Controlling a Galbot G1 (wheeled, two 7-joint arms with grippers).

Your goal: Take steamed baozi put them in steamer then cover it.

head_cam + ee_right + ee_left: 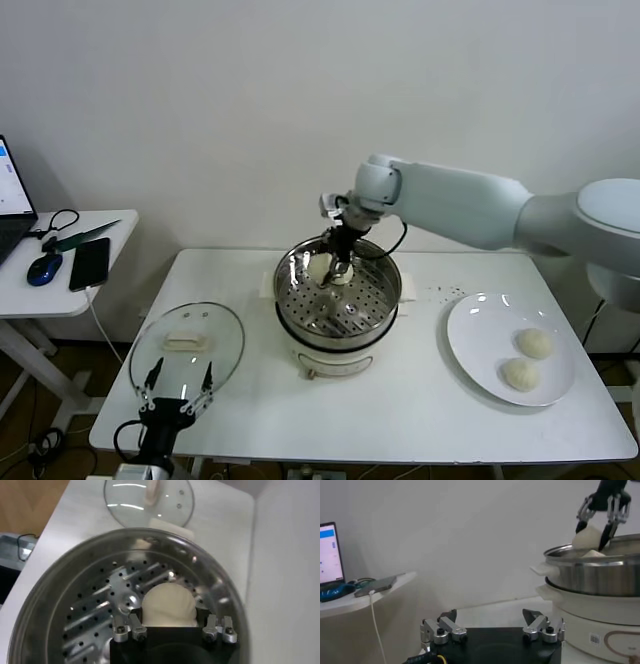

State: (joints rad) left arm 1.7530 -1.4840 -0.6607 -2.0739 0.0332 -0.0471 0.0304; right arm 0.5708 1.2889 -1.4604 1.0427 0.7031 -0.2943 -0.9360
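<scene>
Gripping a bun, right gripper inside the steamer; left gripper wide open, table's front-left corner.

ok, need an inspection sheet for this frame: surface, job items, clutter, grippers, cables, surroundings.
Surface: white table, a few dark specks near the plate.
Job's things: steamer at centre; two baozi on the white plate; glass lid lying flat on the table.
Clutter: nothing seen.
Grippers: right gripper shut on a baozi over the steamer; left gripper open, idle by the lid.
Cables: white cable hanging off the side table.
Surroundings: side table with phone, mouse, laptop.
</scene>
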